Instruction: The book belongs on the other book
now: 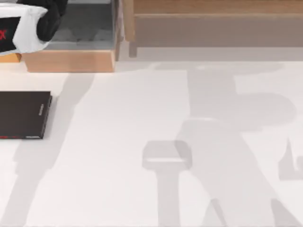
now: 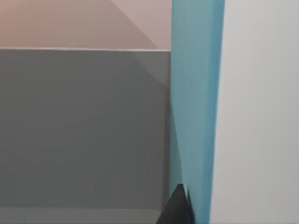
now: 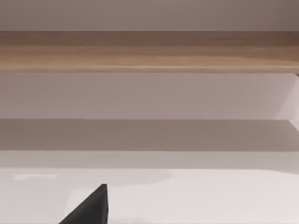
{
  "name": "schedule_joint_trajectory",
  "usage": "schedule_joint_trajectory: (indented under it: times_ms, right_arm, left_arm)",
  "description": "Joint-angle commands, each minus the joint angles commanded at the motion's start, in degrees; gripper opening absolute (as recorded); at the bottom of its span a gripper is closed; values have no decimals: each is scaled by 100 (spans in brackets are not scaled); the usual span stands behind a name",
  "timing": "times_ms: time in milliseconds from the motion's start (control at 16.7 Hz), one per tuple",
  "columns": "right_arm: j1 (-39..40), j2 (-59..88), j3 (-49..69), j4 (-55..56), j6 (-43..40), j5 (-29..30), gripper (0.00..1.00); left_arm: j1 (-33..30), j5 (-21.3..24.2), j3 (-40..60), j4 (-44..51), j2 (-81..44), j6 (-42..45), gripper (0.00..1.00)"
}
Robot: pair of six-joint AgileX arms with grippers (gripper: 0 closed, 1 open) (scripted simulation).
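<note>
The left gripper (image 2: 180, 207) appears as a dark fingertip in the left wrist view, lying against the teal face of the book (image 2: 194, 107); whether the fingers clamp the cover cannot be told. The book runs as a tall, narrow band straight away from the fingertip, so its long axis follows the gripper's line of approach. In the top view the left arm (image 1: 28, 23) sits at the far left corner, over a wooden box (image 1: 71, 60) with a grey floor. The other book (image 1: 23, 114) lies flat on the table (image 1: 156, 113) at the left edge, nearer than the box, its lettered spine facing the near side. The left arm is judged the nearer one; the box's front wall stands between it and the black cover. The right gripper (image 3: 88, 207), aperture not discernible, faces a wooden shelf (image 3: 149, 51).
</note>
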State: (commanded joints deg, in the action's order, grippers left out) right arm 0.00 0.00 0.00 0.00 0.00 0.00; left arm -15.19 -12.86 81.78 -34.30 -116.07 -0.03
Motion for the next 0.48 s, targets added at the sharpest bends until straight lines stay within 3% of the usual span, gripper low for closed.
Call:
schedule_joint_trajectory:
  times_ms: [180,480]
  right_arm:
    - [0,0,0,0,0,0,100]
    - [0,0,0,0,0,0,100]
  left_arm:
    - [161,115,56,-104,167,-58,0]
    - [673,768,201,-371,596,-253,0]
